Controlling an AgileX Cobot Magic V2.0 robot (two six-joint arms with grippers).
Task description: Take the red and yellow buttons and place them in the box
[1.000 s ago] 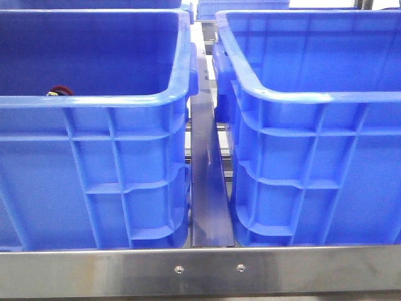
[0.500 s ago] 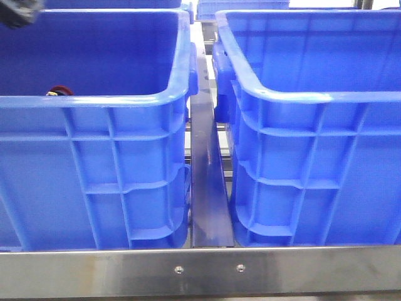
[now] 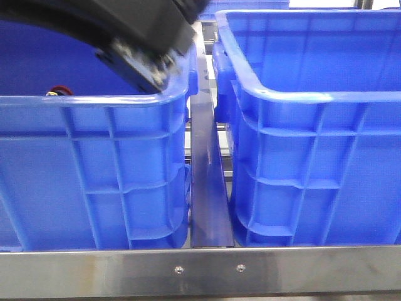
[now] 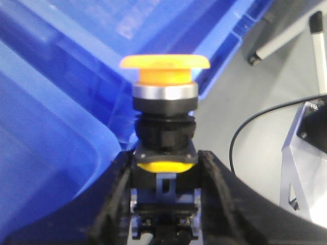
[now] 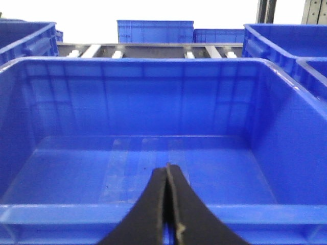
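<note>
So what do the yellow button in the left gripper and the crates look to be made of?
Yellow button: glossy orange-yellow cap, likely moulded plastic; a shiny silver collar beneath it, metal or plated; the body is matte black, probably plastic. Left gripper is clamped on that body. Blue crates: smooth, slightly glossy plastic, with moulded ribs and a rolled rim.

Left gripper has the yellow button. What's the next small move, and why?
Probably lower it into the left crate. The left gripper grips the yellow button, and the arm sits at the left crate's inner corner.
</note>
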